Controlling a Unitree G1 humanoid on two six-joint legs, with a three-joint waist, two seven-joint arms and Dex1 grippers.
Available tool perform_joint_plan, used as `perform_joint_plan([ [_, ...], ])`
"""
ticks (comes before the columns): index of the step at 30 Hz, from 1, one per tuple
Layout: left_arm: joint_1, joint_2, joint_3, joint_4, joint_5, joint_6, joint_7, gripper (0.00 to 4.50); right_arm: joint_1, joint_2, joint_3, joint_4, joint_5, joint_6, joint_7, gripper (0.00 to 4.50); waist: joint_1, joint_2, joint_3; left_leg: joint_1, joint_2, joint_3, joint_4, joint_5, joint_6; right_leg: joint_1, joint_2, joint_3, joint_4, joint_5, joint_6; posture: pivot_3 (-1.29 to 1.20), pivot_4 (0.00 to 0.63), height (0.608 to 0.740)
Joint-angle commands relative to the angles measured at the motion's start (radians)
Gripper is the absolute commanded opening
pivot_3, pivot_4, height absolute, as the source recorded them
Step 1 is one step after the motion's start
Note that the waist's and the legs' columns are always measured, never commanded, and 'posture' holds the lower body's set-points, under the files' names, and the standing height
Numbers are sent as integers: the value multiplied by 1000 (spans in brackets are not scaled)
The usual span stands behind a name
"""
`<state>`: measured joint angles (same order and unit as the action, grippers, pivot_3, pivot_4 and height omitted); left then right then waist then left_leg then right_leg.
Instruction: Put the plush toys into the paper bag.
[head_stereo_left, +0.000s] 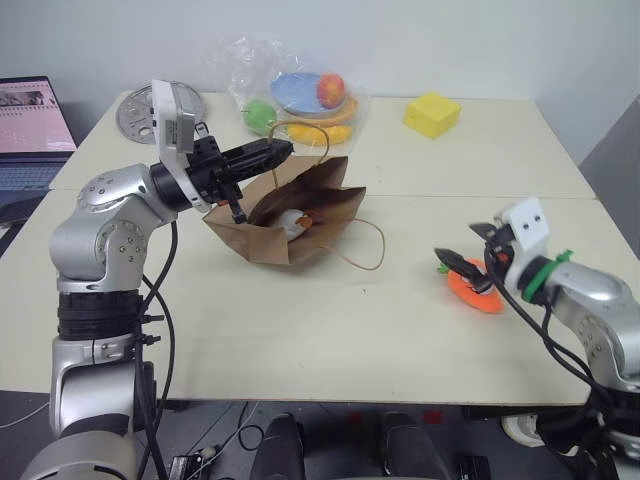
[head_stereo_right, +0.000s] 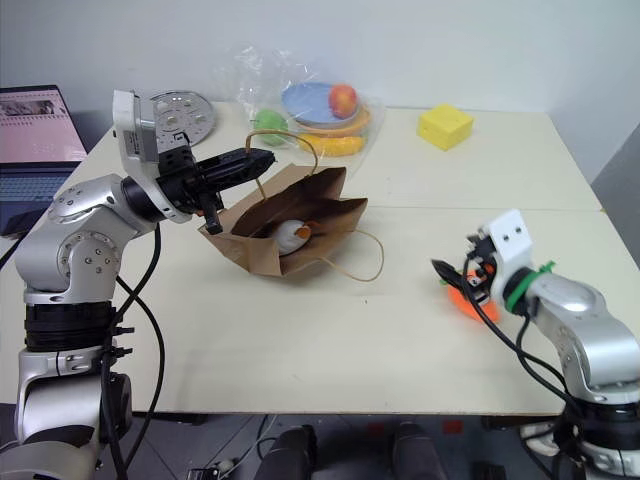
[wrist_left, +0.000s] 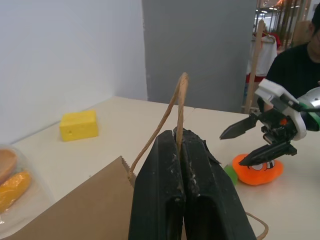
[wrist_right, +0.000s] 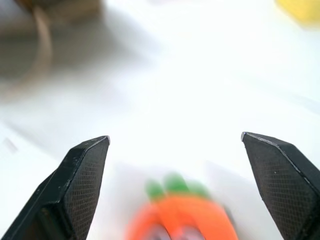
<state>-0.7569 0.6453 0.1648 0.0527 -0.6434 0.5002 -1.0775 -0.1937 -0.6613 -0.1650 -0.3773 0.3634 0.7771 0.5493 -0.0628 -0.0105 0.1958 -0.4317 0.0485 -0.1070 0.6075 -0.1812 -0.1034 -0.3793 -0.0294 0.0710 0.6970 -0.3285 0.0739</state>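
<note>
Left eye view: paper bag (head_stereo_left: 290, 222) lying tilted near the middle of the surface (head_stereo_left: 300, 320), mouth facing up and toward the camera. White egg-shaped plush toy (head_stereo_left: 293, 224) inside the bag. One cord handle (head_stereo_left: 322, 140) clamped in the fully closed left gripper (head_stereo_left: 280, 150) and raised; other handle loop (head_stereo_left: 365, 250) slack on the surface. Right gripper (head_stereo_left: 466, 250) spread wide, holding nothing, poised just above the orange carrot plush toy (head_stereo_left: 478, 294), which rests on the surface well to the right of the bag. Behind the bag: clear plastic bag of fruit (head_stereo_left: 300, 100) and yellow sponge block (head_stereo_left: 432, 114).
</note>
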Motion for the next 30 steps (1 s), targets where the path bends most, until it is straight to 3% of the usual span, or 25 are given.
perform_joint_plan([
  [1, -25, 27, 25, -4, -10, -8, -18, 0, 45, -16, -41, -77, 10, 1, -5, 4434, -2, 0, 0, 0, 0, 0, 0, 0, 0, 0, 0, 0, 0, 0, 0, 0, 150, 740],
  [12, -6, 29, 23, -19, -10, -9, -20, 0, 119, -33, -34, -127, -9, 84, -49, 4434, 8, 0, 0, 0, 0, -1, 1, 0, 0, 1, 0, 0, 0, 0, 0, 0, 150, 740],
  [19, 13, 26, 25, -34, -11, -12, -14, 0, 175, -83, -30, -109, -63, -10, -26, 4434, 8, 0, 0, 0, 0, -1, 1, 0, 0, 1, 0, -1, 0, 0, 0, 0, 150, 740],
  [22, 18, 26, 25, -41, -12, -11, -11, 0, 178, -73, -35, -94, -53, -36, -11, 3878, 8, 0, 0, 0, 0, -1, 1, 0, 0, 1, 0, 0, 0, 0, 0, 0, 150, 740],
  [30, 13, 29, 21, -40, -10, -14, -11, 0, 193, -65, -44, -75, -48, -72, 6, 1150, 8, 0, 0, 1, 0, -1, 1, 0, 0, 3, 0, -1, 0, 0, 0, 0, 150, 740],
])
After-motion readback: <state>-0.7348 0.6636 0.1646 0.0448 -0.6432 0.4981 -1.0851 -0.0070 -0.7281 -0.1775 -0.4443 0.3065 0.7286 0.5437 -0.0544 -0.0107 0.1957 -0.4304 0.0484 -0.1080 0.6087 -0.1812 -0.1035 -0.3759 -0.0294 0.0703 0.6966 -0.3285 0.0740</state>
